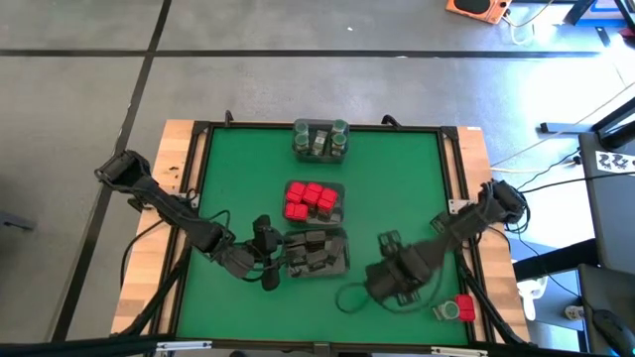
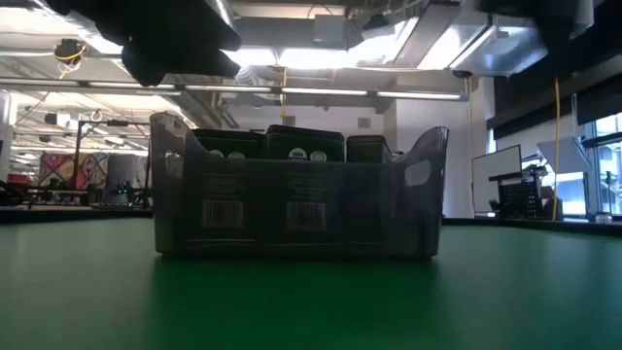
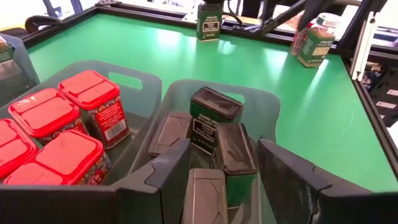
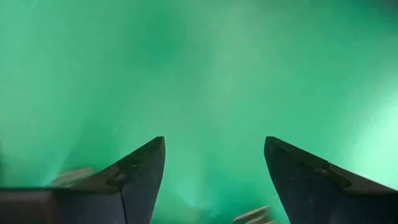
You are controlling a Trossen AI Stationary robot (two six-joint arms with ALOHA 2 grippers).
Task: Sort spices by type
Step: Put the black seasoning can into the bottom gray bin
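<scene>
A green table (image 1: 397,188) stands on a grey floor. Three clear trays (image 1: 342,241) hold red tins (image 1: 312,199), dark tins (image 3: 214,109) and green-lidded jars (image 1: 319,139); one jar (image 1: 457,309) lies near the edge. The left gripper (image 3: 224,171) gapes empty over the dark tins; the right gripper (image 4: 214,165) hangs open, empty, over bare mat.

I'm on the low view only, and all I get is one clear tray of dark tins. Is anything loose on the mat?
Observer: Yes. A dark tin stands alone on the mat, to the right of that tray in the high view.
Operator: Any others out there?
Observer: A green-lidded jar sits near the mat's lower right corner in the high view, beside the right arm.
Operator: Is the right gripper carrying something?
Observer: No. The right gripper is open, with only bare green mat showing between its fingers.
</scene>
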